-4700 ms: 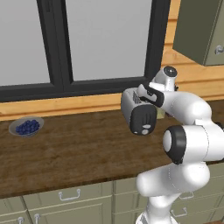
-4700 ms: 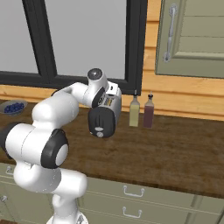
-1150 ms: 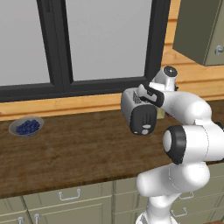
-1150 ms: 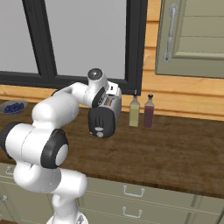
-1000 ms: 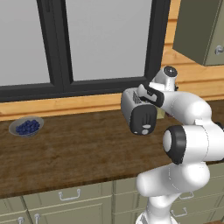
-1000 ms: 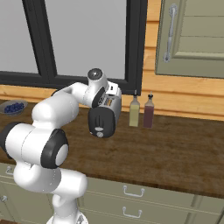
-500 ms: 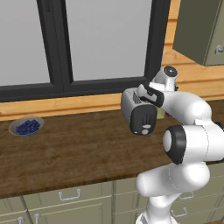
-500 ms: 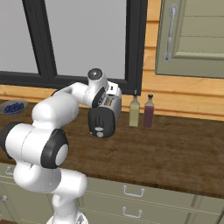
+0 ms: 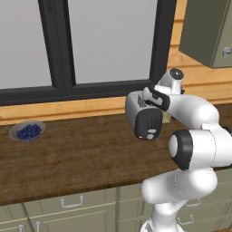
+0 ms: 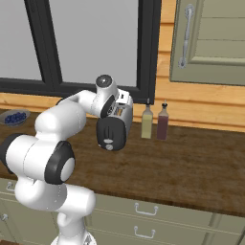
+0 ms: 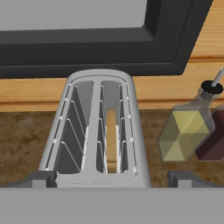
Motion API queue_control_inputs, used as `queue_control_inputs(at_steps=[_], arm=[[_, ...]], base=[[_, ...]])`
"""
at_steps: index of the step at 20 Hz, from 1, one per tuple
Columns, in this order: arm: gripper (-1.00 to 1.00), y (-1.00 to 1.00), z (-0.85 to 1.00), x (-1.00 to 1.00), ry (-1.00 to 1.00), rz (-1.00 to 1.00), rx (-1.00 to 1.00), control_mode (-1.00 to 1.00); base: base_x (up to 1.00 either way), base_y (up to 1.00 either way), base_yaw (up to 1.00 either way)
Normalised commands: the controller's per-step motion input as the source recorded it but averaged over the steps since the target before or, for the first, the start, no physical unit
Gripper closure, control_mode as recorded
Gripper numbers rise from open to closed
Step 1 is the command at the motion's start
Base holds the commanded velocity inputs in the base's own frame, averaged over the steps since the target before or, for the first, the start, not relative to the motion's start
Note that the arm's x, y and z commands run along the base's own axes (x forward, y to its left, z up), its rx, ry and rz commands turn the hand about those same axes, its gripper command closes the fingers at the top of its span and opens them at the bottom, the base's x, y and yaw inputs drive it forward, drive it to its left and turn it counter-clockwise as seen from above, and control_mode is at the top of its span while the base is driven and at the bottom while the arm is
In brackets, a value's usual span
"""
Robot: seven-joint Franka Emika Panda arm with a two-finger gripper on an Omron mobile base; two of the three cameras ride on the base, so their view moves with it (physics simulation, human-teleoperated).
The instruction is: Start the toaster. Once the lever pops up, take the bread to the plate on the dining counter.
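Note:
The silver-white toaster (image 9: 144, 118) (image 10: 115, 125) (image 11: 98, 131) stands on a dark brown wood-grain counter (image 9: 68, 158) (image 10: 191, 162) under the window, its dark end panel facing the robot. The tan bread (image 11: 111, 140) sits low in the right slot, seen from above in the hand view; the left slot is empty. My gripper (image 11: 111, 181) hangs just above the toaster's near end, open, one fingertip (image 11: 39, 179) on each side of the toaster and nothing between them. The hand (image 9: 156, 96) (image 10: 117, 103) rests over the toaster's top. The plate is out of view.
A grey bowl of blueberries (image 9: 28, 131) (image 10: 13, 117) sits far left on the counter. Two bottles, one yellow (image 10: 147, 125) (image 11: 183, 131) and one dark red (image 10: 162, 125), stand right of the toaster. The window frame (image 11: 87, 48) is close behind. A wall cabinet (image 10: 210, 38) hangs upper right.

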Motion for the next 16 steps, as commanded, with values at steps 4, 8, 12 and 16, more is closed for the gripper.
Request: queue_control_inputs(at_steps=[4,8,12,16], arm=[[-1.00,0.00,0.00,0.00,0.00,0.00,0.00,-1.00],[-1.00,0.00,0.00,0.00,0.00,0.00,0.00,-1.00],[-1.00,0.00,0.00,0.00,0.00,0.00,0.00,-1.00],[-1.00,0.00,0.00,0.00,0.00,0.00,0.00,-1.00]], base=[[0.00,0.00,0.00],[0.00,0.00,0.00],[0.00,0.00,0.00],[0.00,0.00,0.00]])
